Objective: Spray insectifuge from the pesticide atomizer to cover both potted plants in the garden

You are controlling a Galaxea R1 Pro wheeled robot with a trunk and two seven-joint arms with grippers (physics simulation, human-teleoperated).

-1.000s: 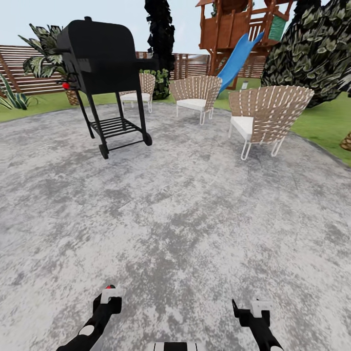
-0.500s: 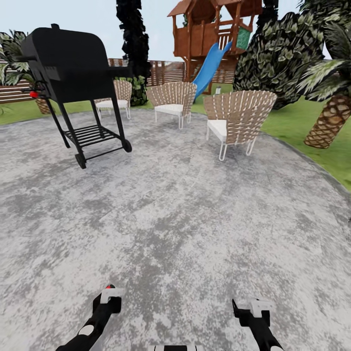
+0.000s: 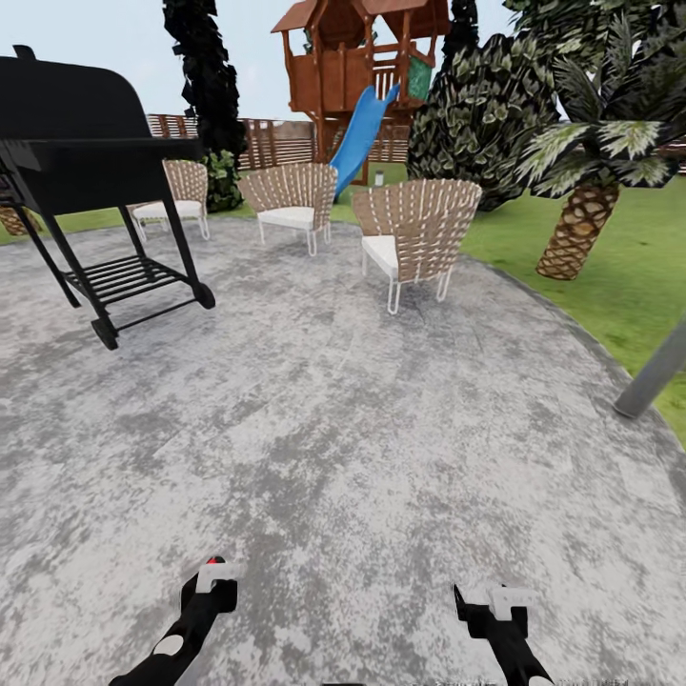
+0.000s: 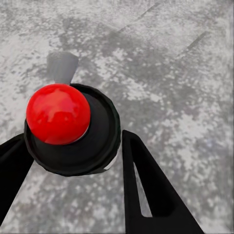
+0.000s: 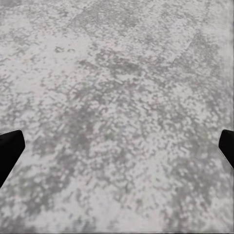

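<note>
Red-topped pesticide atomizer sitting clamped in left end effector, right end effector hanging spread wide over grey patio.

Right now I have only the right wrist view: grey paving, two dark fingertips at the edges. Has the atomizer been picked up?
Observer: Yes. In the left wrist view the pesticide atomizer sits between the left gripper fingers, red top toward the camera.
Operator: What lies ahead?
Observer: The head view shows a black grill at left and woven chairs across the patio.
Operator: And to the right?
Observer: A palm stands on the lawn, and a grey pole slants at the patio's edge.
</note>
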